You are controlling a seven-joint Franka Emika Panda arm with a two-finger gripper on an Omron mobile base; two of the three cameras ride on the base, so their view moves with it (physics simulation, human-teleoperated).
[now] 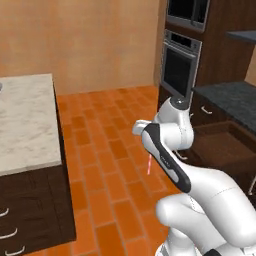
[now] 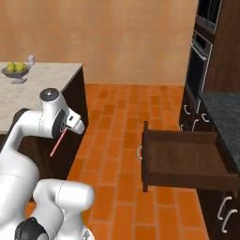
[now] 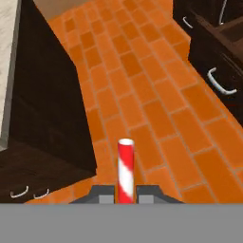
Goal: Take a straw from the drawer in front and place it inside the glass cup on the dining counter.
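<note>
We see the straw (image 1: 149, 166) only as a short red sliver below the arm's elbow, its upper end hidden behind the arm, while the far-off glass cup (image 2: 31, 59) is too small to make out and the dining counter (image 1: 27, 125) runs off the left edge.

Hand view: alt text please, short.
The claw is shut on a red-and-white striped straw that points away from the camera over an orange tile floor. The dining counter, with its dark wood base, stands on the left; an open dark drawer with a curved silver handle is at upper right.
</note>
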